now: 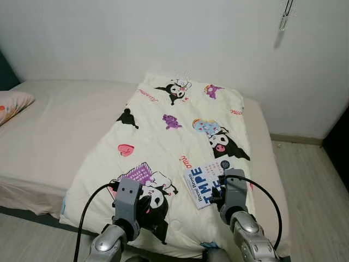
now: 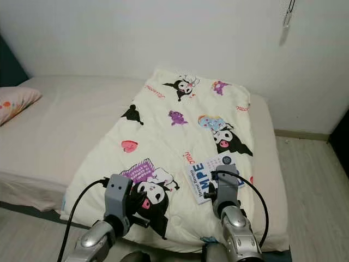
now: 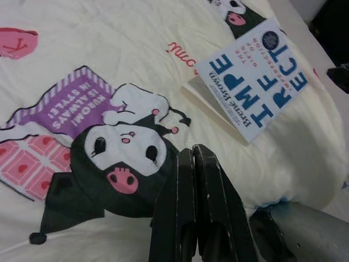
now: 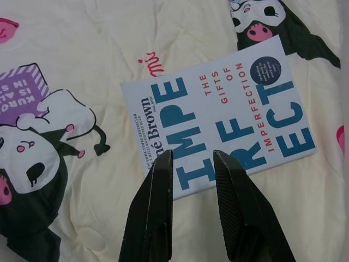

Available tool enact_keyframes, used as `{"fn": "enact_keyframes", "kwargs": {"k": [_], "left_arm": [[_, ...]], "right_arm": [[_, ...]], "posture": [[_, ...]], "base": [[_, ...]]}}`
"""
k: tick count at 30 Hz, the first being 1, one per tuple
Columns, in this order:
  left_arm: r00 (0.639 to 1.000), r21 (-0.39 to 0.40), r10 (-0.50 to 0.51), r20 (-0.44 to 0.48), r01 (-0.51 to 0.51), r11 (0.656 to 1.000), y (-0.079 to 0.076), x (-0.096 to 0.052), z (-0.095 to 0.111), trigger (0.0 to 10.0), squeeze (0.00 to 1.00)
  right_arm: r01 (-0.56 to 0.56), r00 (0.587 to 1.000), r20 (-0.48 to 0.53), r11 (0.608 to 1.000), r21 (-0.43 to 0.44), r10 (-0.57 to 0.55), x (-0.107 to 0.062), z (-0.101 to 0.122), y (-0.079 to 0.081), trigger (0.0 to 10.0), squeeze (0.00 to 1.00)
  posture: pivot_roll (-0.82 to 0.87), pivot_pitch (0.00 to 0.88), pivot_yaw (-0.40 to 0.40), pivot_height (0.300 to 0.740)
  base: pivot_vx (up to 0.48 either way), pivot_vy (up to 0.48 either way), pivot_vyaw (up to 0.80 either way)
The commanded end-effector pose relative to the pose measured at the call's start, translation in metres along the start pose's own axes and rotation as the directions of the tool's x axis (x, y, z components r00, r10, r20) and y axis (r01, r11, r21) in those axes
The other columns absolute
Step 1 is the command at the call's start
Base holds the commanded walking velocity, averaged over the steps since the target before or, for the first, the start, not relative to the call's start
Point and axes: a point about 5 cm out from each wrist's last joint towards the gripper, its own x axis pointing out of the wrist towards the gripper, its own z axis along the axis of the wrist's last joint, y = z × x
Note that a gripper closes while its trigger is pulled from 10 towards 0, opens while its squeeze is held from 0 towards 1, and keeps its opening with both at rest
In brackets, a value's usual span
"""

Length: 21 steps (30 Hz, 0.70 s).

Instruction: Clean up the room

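One book [image 4: 218,128] is lying flat and face up on the cartoon-print blanket [image 1: 163,136], in the lower right part of the head-camera frames, close to the blanket's near right corner. Its white cover is carrying large blue lettering and is sitting at a slant to the blanket's edges.

The right gripper [image 4: 192,164] is hovering directly over the book's near edge, with its two black fingers parted and a clear gap showing between them. Nothing is sitting between the fingers, and contact with the cover cannot be confirmed. In the head views the right arm is rising from the lower right of the frame, partly covering the book.

The left gripper [image 3: 192,158] is hanging lower centre over the black-and-white cartoon figure printed on the blanket, with its fingers pressed together and holding nothing. The book is lying well apart from it, toward the upper right of the left wrist frame.

The blanket is lying spread crosswise on the bed [image 1: 65,125], which is filling the middle of the frame. A pillow [image 1: 12,105] is resting at the far left edge.

Judged progress: early. The book is not yet grasped or lifted, and it appears to be the item requiring removal. Grasping, lifting and putting it away are all remaining.
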Motion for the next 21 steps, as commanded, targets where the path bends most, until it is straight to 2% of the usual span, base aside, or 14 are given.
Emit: {"fn": "enact_keyframes", "kwargs": {"k": [1,6,21], "left_arm": [[1.0,0.021,-0.011,-0.018,0.011,1.0,0.0018,-0.0037,-0.0018,10.0,0.0],[1.0,0.027,-0.017,-0.018,0.017,0.999,0.0013,-0.0042,-0.0019,10.0,0.0],[0.999,0.052,-0.037,-0.013,0.038,0.998,0.0023,-0.0067,-0.0003,10.0,0.0]], "right_arm": [[-0.002,1.0,-0.02,1.0,0.019,0.003,-0.0026,-0.0057,0.0019,10.0,0.0],[0.002,1.0,-0.023,1.0,0.017,-0.002,-0.0037,-0.0069,0.0014,10.0,0.0],[0.012,1.0,-0.023,0.999,0.037,-0.011,-0.0044,-0.008,0.0033,10.0,0.0]], "posture": [[-0.01,0.102,0.033,0.619],[-0.01,0.107,0.035,0.604],[0.0,0.103,0.029,0.604]], "base": [[0.0,0.0,0.0],[0.0,0.0,0.0],[0.0,0.0,0.0]]}}
